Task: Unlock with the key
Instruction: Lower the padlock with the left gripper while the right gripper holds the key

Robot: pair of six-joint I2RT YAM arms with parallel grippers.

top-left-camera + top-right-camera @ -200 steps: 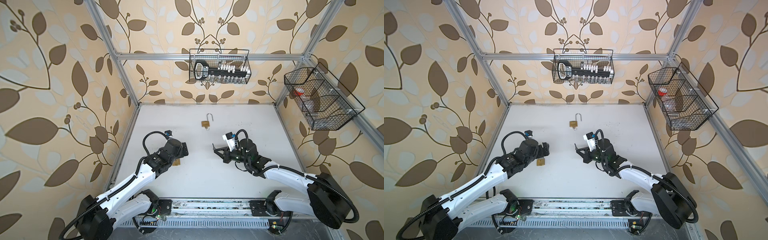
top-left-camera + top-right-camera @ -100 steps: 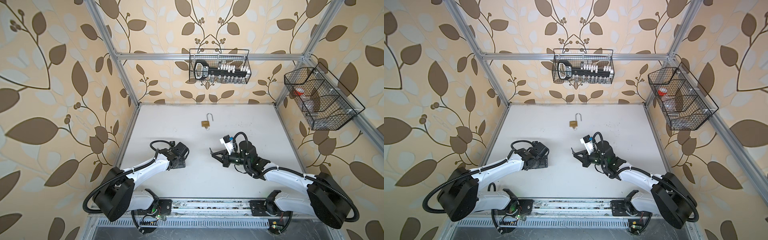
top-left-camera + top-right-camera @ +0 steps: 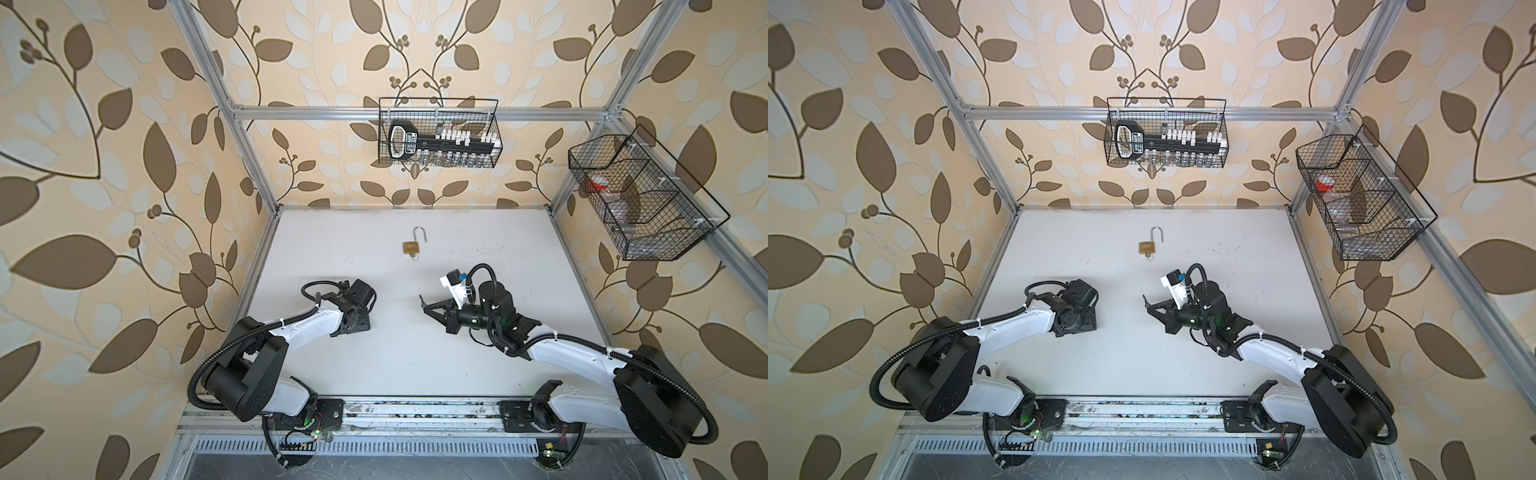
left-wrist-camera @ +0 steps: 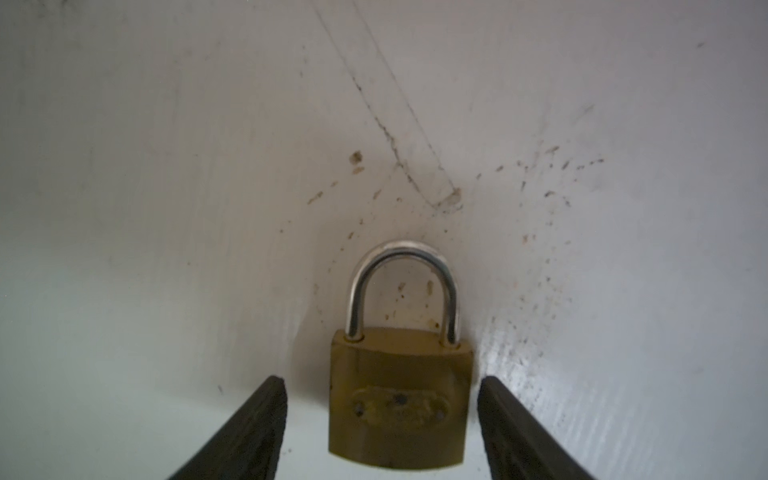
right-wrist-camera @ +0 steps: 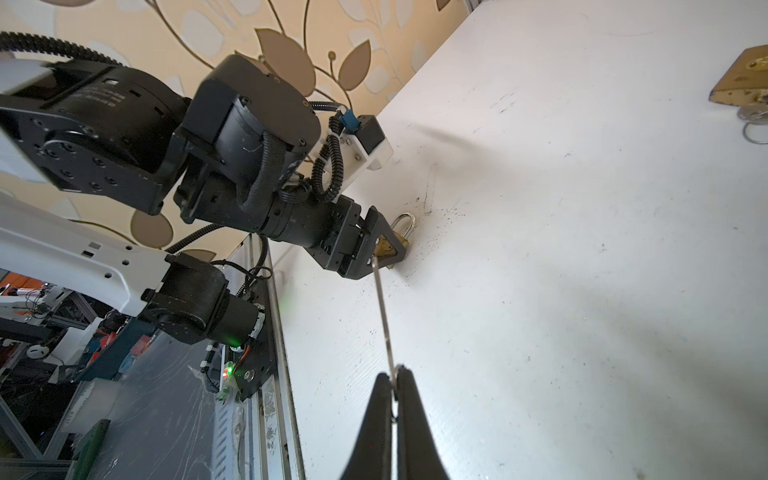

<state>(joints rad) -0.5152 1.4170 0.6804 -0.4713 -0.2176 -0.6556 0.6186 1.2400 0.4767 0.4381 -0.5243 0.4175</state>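
The padlock [image 4: 399, 399] lies flat on the worktop [image 3: 415, 365], left of centre, with its shackle [image 4: 403, 257] seated in the body. The left end effector [image 4: 382, 386] is released. Its jaws straddle the brass body without touching it. The right end effector [image 5: 395, 376] is clenched on the key [image 5: 383, 307], with the blade pointing toward the padlock and well apart from it.

Step in hand: securing the padlock.
- Centre the body before closing. It sits closer to one jaw, so uneven contact may rotate it.
- Grip the side faces, clear of the shackle.
- The end opposite the shackle faces the wrist. Expect to lift and turn the body to present that end to the key.
- Disregard the second padlock [image 3: 410, 247], which lies farther back with its shackle open.
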